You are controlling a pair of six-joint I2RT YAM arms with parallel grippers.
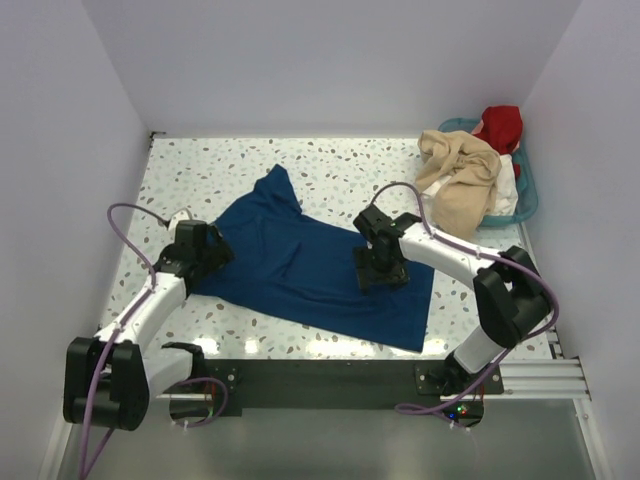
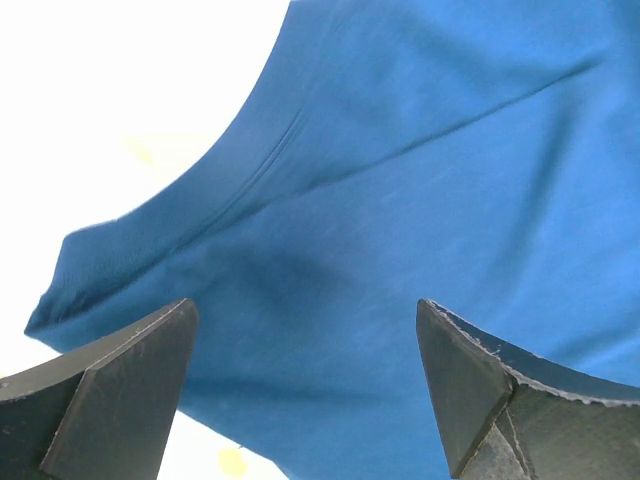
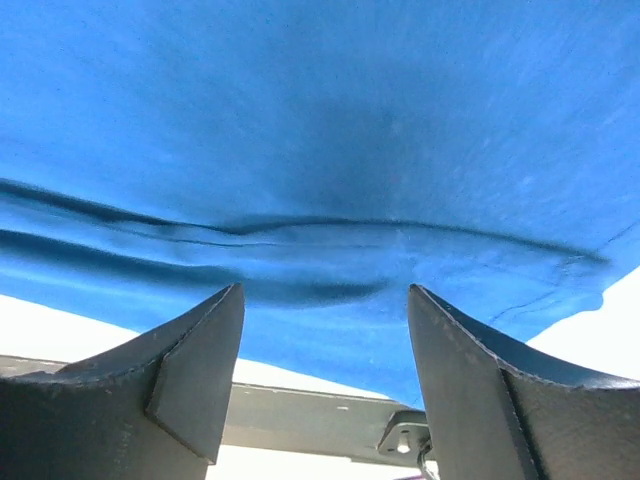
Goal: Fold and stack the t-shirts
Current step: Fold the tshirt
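While the navy t-shirt (image 1: 300, 275) is lying unfolded, I am hovering the left gripper (image 2: 305, 385) and right gripper (image 3: 325, 380), both gaping, above it; pinching its edges likely comes next.

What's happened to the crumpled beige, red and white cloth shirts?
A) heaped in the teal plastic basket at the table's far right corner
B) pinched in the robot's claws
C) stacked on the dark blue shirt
A: the beige shirt, red shirt and white shirt sit heaped in the teal plastic basket, while the left gripper and right gripper hang open over the dark blue shirt.
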